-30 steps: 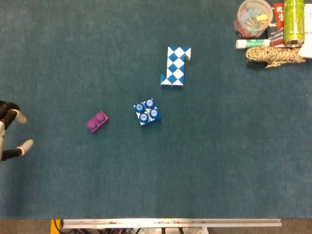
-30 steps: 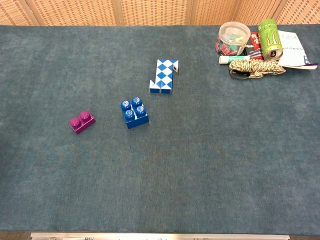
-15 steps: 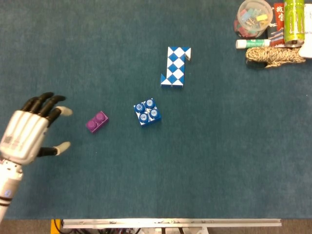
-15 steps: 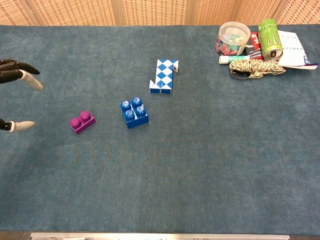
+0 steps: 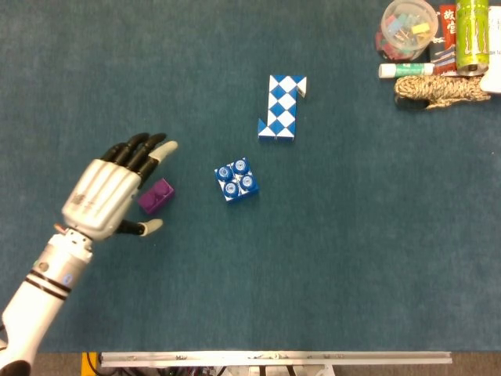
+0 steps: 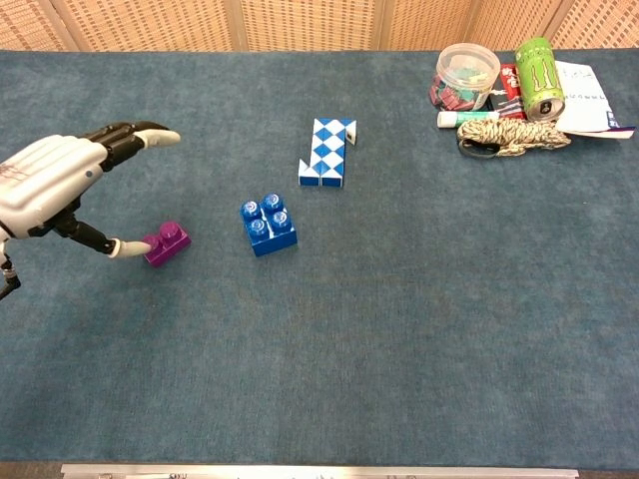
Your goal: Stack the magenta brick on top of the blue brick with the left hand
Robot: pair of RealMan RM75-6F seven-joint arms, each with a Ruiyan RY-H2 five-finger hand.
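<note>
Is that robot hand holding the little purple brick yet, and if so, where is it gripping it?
Nothing is held. The left hand is spread open over the magenta brick; its thumb lies beside the brick, but no fingers close on it.

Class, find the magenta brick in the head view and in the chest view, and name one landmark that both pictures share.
Head view: magenta brick left of centre, partly under the left hand.
Chest view: magenta brick at left, beside the hand's lower fingertip.
Shared landmark: blue brick just right of it.
</note>
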